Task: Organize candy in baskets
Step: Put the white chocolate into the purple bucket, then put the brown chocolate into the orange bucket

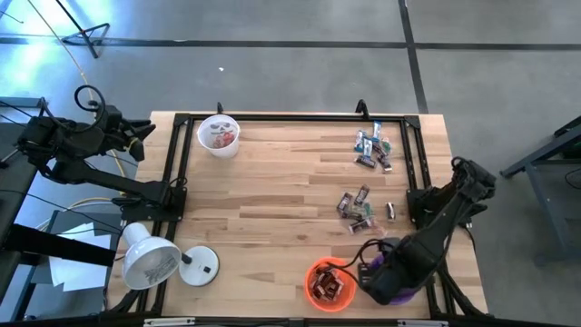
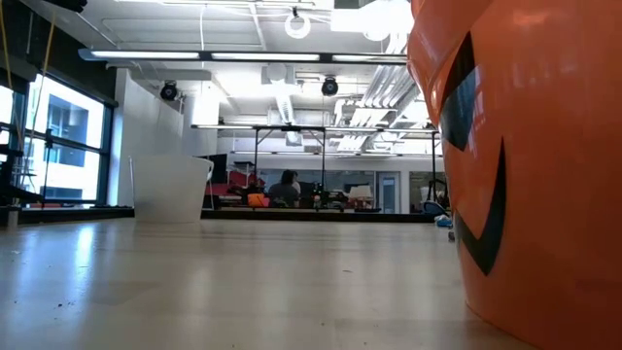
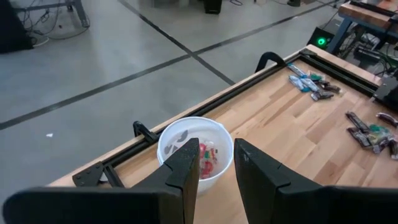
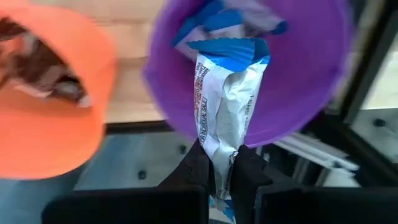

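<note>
My right gripper is shut on a blue-and-white candy bar above the purple basket, which stands at the table's near right corner and holds more blue wrappers. Beside it, the orange basket holds dark brown candy. At the far left, the white basket holds pinkish candy. Loose candy lies in two clusters on the right half of the table. My left gripper hangs open beyond the table's far left corner and is aimed at the white basket. My right gripper pinches one end of the blue-and-white candy bar between its two fingers, coming from above and pointing steeply down. The bar runs on along the fingers' line and hangs below them, clear of everything, its free crimped end over the purple basket's opening.
A white dome-shaded lamp with a round base stands at the near left. A black frame rims the table. The low view is filled at the right by the orange basket. Bare wood lies in the middle.
</note>
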`<state>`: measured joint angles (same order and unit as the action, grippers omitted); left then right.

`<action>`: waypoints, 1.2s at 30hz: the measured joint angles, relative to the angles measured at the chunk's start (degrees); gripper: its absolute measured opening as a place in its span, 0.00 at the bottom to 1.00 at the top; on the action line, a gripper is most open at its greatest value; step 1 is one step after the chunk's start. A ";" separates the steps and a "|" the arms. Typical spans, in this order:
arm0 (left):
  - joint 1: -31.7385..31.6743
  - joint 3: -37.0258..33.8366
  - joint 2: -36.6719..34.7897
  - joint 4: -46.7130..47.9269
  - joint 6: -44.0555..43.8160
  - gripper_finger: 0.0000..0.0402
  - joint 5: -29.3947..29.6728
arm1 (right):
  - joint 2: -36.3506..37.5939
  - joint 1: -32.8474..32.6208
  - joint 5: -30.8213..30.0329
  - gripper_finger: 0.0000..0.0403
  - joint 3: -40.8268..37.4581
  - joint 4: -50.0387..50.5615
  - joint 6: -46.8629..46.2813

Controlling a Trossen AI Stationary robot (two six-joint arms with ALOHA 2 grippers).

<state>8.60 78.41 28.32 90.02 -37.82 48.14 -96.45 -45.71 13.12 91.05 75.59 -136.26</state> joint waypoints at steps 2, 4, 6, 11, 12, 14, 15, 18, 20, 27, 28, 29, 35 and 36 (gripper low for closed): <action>-0.02 0.00 0.00 0.00 -0.02 0.22 0.00 | -0.08 -0.07 0.53 0.06 0.00 1.82 -0.22; 0.00 0.00 0.00 0.00 -0.02 0.22 0.00 | 0.04 -0.09 0.52 0.10 0.00 2.66 -0.09; -0.02 0.00 0.00 0.00 -0.38 0.22 0.00 | 0.12 -0.07 0.44 0.16 0.00 3.00 0.28; -0.02 0.00 0.00 -0.02 -0.48 0.22 -0.35 | 0.12 -0.48 0.94 0.33 0.00 3.74 1.57; -0.02 0.00 0.00 0.00 -0.46 0.22 -0.79 | 0.13 -0.52 0.99 0.36 0.00 3.87 1.61; 0.00 0.00 0.00 0.00 -0.48 0.22 -1.19 | 0.14 -0.50 1.05 0.41 0.00 4.52 2.15; 0.00 0.00 0.00 0.00 -0.48 0.22 -1.22 | 0.14 -0.48 1.03 0.43 0.00 4.96 2.51; 0.00 0.00 0.00 0.00 -0.48 0.22 -1.20 | 0.34 0.20 -1.38 0.45 0.00 7.67 2.81; -0.01 0.00 0.00 -0.01 -0.49 0.22 -1.03 | 0.84 1.12 -5.63 0.45 0.00 10.29 2.80; -0.02 0.00 0.00 0.00 -1.57 0.22 -0.96 | 4.82 6.67 -17.96 0.42 -4.92 14.39 4.81; 0.00 0.00 0.00 0.00 -1.57 0.22 -0.94 | 5.59 7.61 -18.09 0.41 -6.82 14.60 4.09; -0.01 0.00 0.00 0.00 -1.57 0.22 -0.94 | 6.56 8.37 -18.17 0.41 -9.27 14.49 3.68; 0.00 0.00 -0.02 0.00 -1.59 0.22 -0.94 | 15.74 11.27 -16.69 0.41 -26.13 9.16 1.16; 0.00 0.00 -0.02 0.00 -1.89 0.22 -0.96 | 17.69 11.66 -16.64 0.41 -29.05 6.76 1.16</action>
<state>8.60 78.41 28.29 90.02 -39.71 47.18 -78.76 -34.06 -3.52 61.99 82.35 -135.11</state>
